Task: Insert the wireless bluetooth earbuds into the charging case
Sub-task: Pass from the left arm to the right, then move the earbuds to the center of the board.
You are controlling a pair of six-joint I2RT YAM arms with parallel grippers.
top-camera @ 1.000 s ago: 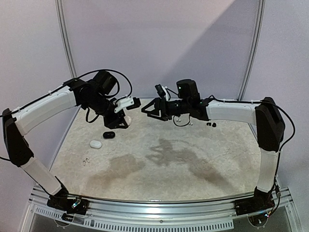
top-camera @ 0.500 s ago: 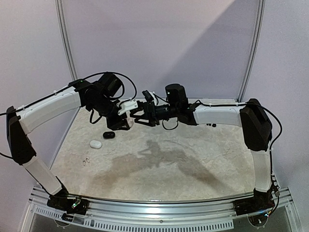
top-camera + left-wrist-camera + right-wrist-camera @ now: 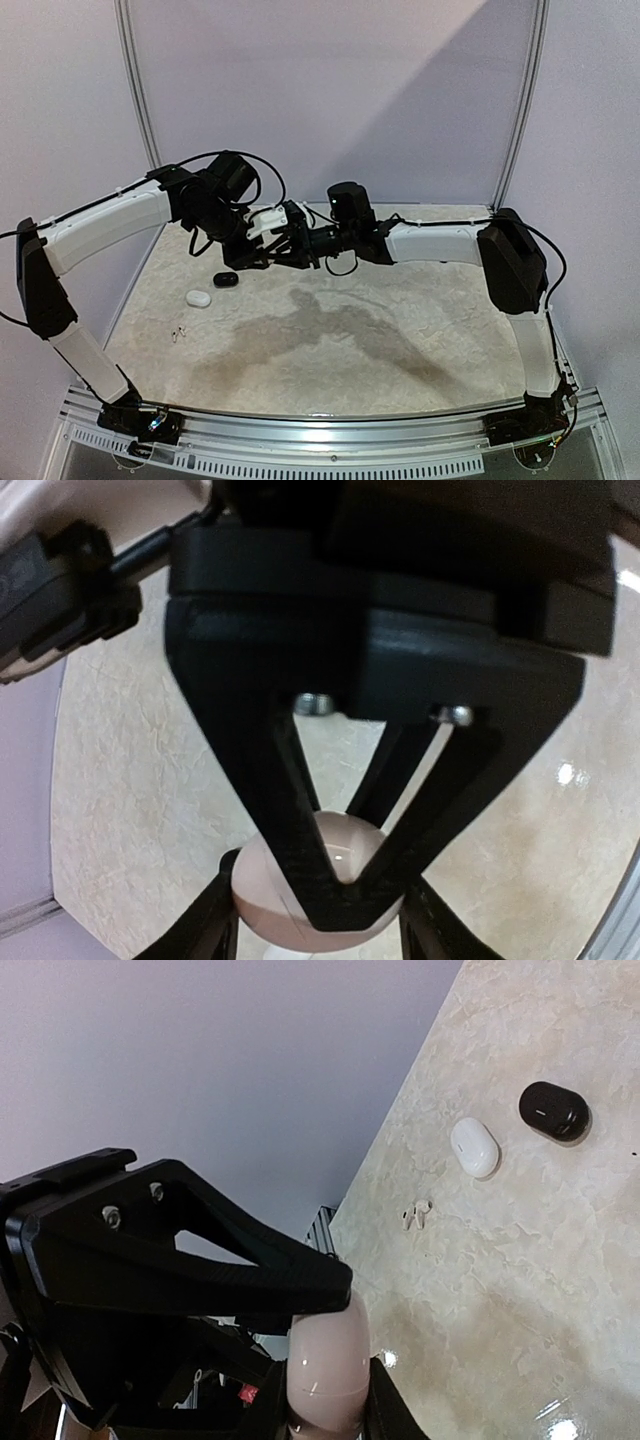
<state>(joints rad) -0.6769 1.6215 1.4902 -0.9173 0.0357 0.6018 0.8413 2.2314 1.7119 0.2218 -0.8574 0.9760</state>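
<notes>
Nearest the arm bases, a pair of white earbuds (image 3: 180,333) lies loose on the left side of the tabletop (image 3: 420,330). Just beyond them sits a white case (image 3: 197,297), then a black case (image 3: 225,278), both closed and a little apart. Farther back, above the surface, the left gripper (image 3: 318,935) has its jaws opening around a pale charging case (image 3: 262,905). The right gripper (image 3: 287,247) reaches across with its tip right at that case. Whether its jaws are parted or pinched together cannot be told.
</notes>
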